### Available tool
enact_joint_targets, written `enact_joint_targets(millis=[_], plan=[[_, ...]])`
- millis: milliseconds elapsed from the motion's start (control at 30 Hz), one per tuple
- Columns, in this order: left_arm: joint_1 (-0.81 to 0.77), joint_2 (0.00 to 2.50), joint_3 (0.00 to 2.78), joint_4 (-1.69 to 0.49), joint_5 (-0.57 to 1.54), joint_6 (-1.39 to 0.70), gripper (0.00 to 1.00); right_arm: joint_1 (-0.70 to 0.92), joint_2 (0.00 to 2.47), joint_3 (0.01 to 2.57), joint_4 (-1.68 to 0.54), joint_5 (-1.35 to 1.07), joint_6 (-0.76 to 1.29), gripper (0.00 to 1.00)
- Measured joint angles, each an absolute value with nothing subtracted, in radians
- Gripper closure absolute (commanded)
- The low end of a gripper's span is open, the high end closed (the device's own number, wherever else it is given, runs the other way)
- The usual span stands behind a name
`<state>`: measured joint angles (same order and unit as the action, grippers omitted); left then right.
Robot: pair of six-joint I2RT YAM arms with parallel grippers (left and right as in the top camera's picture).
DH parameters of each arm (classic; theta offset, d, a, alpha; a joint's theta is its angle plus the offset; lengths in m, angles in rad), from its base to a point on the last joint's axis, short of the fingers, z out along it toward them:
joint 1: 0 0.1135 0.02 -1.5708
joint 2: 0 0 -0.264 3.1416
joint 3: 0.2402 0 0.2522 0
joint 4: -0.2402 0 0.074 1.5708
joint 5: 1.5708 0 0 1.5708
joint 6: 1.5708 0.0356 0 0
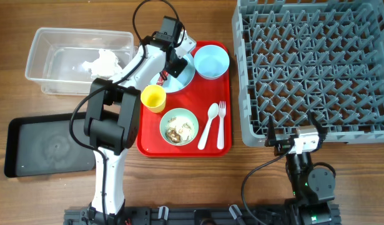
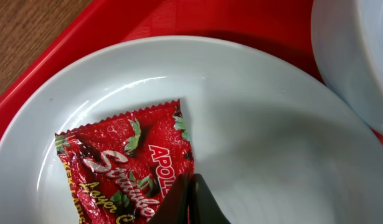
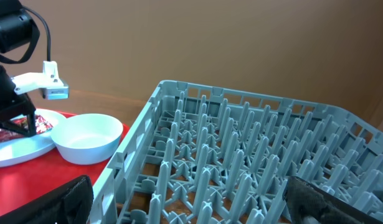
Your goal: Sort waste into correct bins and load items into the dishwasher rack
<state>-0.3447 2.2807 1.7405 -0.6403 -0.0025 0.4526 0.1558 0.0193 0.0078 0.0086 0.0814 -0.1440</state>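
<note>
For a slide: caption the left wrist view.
Left gripper is closed above the red snack wrapper on the pale blue plate.

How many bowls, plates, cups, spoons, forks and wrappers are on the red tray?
Bowls: 2, a pale blue bowl and a pale green bowl
Plates: 1, the pale blue plate
Cups: 1, the yellow cup
Spoons: 1, the white spoon
Forks: 1, the white fork
Wrappers: 1, the red wrapper
Total: 7

The red snack wrapper [image 2: 126, 165] reads "APOLL", "Strawbe" and "Layer".
</note>
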Motion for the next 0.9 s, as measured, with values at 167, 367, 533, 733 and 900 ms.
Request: enact_joint_targets(millis=[167, 367, 533, 733, 900], plan=[[-0.345, 2.266, 1.74, -0.641, -0.01, 0.445, 0.96, 0.156, 0.019, 0.008, 0.009, 0.081, -0.144, 0.0], [-0.345, 2.189, 1.74, -0.64, -0.055, 0.405, 0.96, 0.156, 0.019, 0.008, 0.009, 0.081, -0.144, 0.0], [-0.345, 2.099, 1.74, -0.641, -0.082, 0.372, 0.96, 0.156, 0.019, 0.008, 0.009, 0.081, -0.144, 0.0], [-0.345, 1.984, 1.74, -0.668, -0.093, 0.345, 0.96, 0.156, 0.019, 0.008, 0.009, 0.081, -0.144, 0.0], [-0.345, 1.933, 1.74, -0.714, -0.094, 0.336, 0.39, 0.156, 0.019, 0.008, 0.009, 0.081, -0.144, 0.0]])
